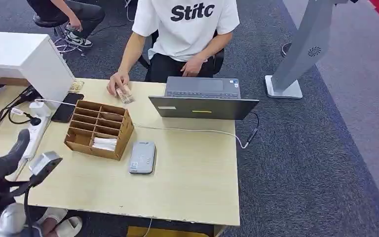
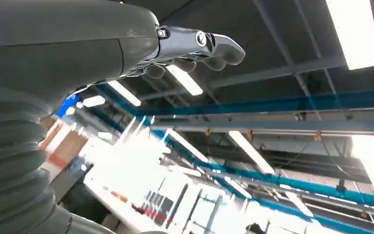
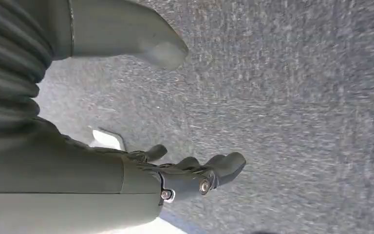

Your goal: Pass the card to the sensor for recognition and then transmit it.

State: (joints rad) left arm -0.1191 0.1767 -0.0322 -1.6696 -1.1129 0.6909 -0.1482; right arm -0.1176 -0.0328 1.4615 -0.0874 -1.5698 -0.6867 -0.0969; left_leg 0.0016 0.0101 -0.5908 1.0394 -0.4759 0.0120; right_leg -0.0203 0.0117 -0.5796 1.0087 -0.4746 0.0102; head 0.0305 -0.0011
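Note:
A stack of white cards (image 1: 103,143) lies in the front compartment of a brown cardboard organizer (image 1: 79,140) on the wooden table (image 1: 187,182). The grey card sensor (image 1: 142,157) lies flat just right of the organizer. My left hand (image 1: 0,163) is raised at the table's left front corner, apart from the organizer, and holds nothing. In the left wrist view that hand (image 2: 195,46) points up at the ceiling with bare fingers. My right hand (image 3: 175,175) hangs over grey carpet, thumb spread from the fingers, empty.
A person in a white shirt (image 1: 187,24) sits across the table, one hand (image 1: 118,84) on a small patterned object. An open laptop (image 1: 202,98) with a cable, a phone (image 1: 67,107), a power strip (image 1: 35,131) and a white box (image 1: 24,59) occupy the far and left sides.

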